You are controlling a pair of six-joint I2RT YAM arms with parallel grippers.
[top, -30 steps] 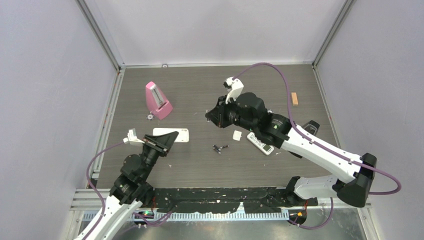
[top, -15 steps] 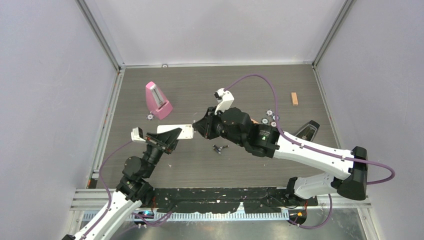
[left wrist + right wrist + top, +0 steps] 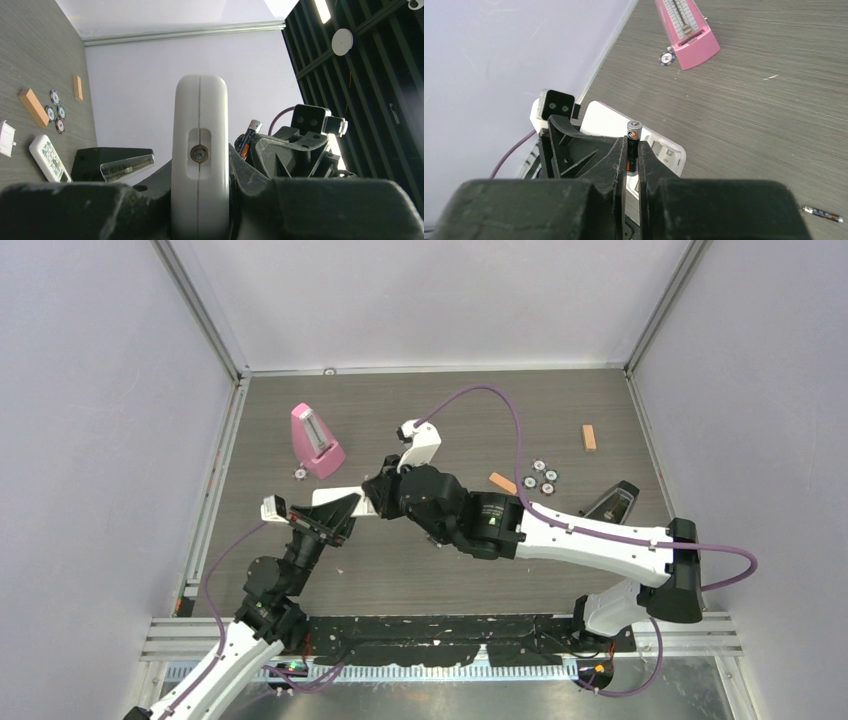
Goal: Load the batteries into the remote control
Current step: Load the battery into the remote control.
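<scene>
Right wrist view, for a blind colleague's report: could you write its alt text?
The right pincer grips a battery, its tip poking out, close to the white remote control held by the left pincer. A pink metronome stands on the table beyond.

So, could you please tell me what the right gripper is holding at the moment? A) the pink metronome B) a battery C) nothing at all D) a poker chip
B: the right wrist view shows a battery standing upright, clamped between the fingers of the right gripper, close to the remote control that the left gripper holds.
</scene>
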